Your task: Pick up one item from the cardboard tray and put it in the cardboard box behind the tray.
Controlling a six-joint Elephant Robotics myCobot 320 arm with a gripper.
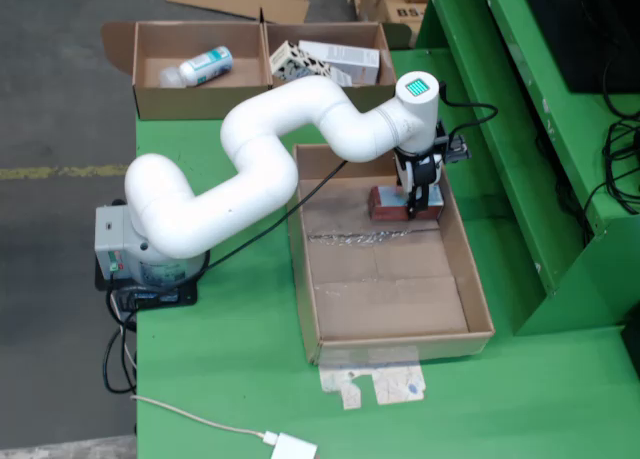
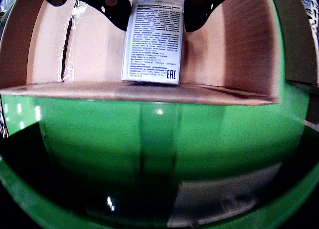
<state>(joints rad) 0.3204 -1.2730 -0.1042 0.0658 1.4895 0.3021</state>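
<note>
The gripper (image 1: 420, 201) is down in the tray (image 1: 470, 309), jaws apparently closed on a carton (image 2: 154, 39); next, probably, lift and carry to the box (image 1: 150, 79).

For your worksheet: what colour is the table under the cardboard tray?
Green table, clearest in the fixed overhead view.

The arm (image 1: 270, 169) is glossy white, its top cap a teal grid. The gripper (image 1: 421, 194) is black. The carton (image 2: 154, 37) reads red-brown in the fixed view — white with dense black print in the wrist view. The tray (image 1: 390, 289) is plain tan cardboard (a silvery tape streak crosses it) on a bright green table (image 1: 230, 359).
</note>
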